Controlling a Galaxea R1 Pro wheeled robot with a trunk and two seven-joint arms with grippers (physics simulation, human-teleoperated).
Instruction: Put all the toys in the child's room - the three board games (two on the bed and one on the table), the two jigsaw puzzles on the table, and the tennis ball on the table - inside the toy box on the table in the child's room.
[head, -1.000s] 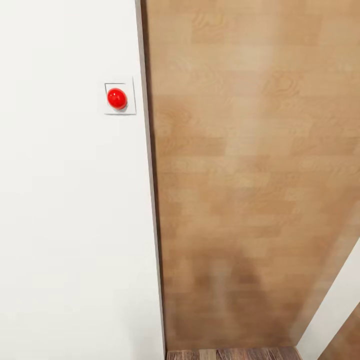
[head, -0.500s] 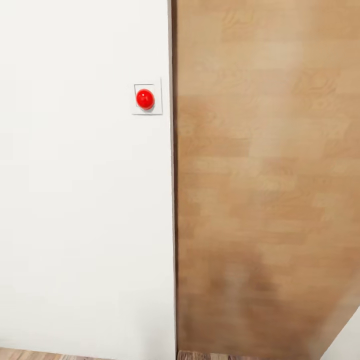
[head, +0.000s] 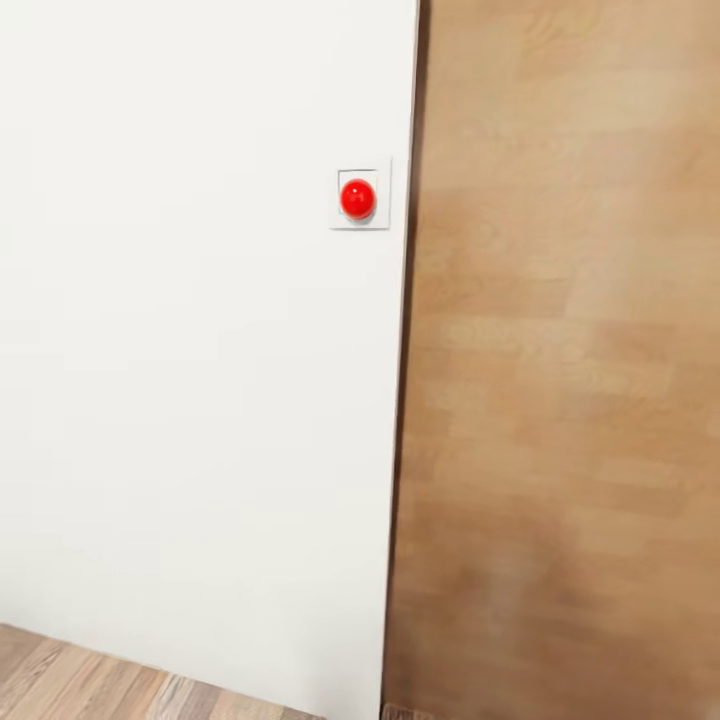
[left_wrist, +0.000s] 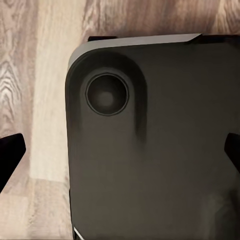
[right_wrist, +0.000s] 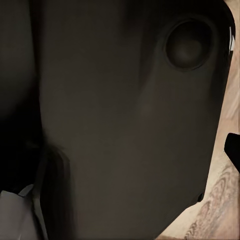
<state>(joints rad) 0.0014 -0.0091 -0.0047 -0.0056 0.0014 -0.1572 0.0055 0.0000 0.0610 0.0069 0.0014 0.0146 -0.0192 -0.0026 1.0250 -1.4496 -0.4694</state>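
A white wall (head: 200, 400) carries a round red button (head: 358, 198) on a square plate, just beside a tall light-wood panel (head: 560, 400). Between the left gripper's (left_wrist: 120, 152) wide-apart jaws sits a dark rounded housing (left_wrist: 160, 165) with a circular recess, over wood-plank floor (left_wrist: 45, 75).

My fingertips are cut off

Beside my left gripper (left_wrist: 120, 155), fingertips (left_wrist: 10, 155) run off frame; the wooden door (head: 570, 400) ahead is blurred.
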